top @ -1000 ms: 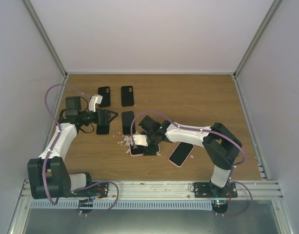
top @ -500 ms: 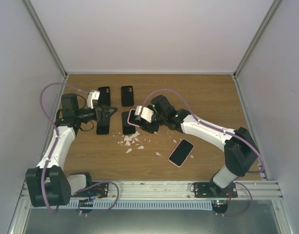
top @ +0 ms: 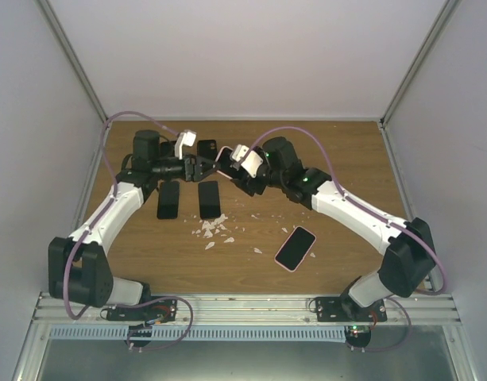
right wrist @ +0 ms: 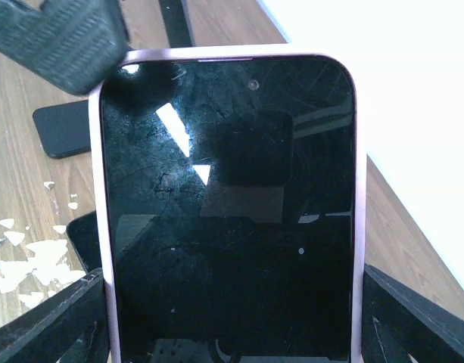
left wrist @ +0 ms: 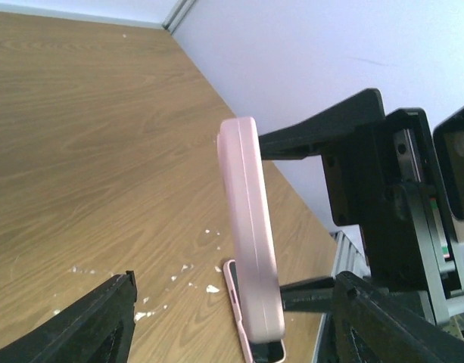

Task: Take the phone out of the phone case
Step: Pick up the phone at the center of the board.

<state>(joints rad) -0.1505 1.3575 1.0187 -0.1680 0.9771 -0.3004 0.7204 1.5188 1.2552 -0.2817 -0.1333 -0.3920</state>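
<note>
Phone (right wrist: 228, 212) is facing the right wrist camera with its dark screen, sitting inside its pink case (right wrist: 359, 227), and is hanging in the air above the back part of the wooden surface (top: 148, 246). The right end effector (top: 229, 164) is gripping it by the two long sides of the case, with one finger showing at each lower corner of its wrist view. The left end effector (top: 205, 167) is facing it from the opposite side with its jaws standing apart. In the left wrist view the case is showing edge-on between the two fingers (left wrist: 88, 318), with a gap on either side. In the right wrist view one ridged pad (right wrist: 57, 38) of the left end effector is overlapping the case's upper left corner; whether it is touching cannot be told. Down on the surface, a second pink-cased phone (top: 295, 248) is lying flat, well apart to the right. Two black rectangles (top: 169, 199) are lying side by side, and white fragments (top: 214, 230) are lying scattered just in front of them.
</note>
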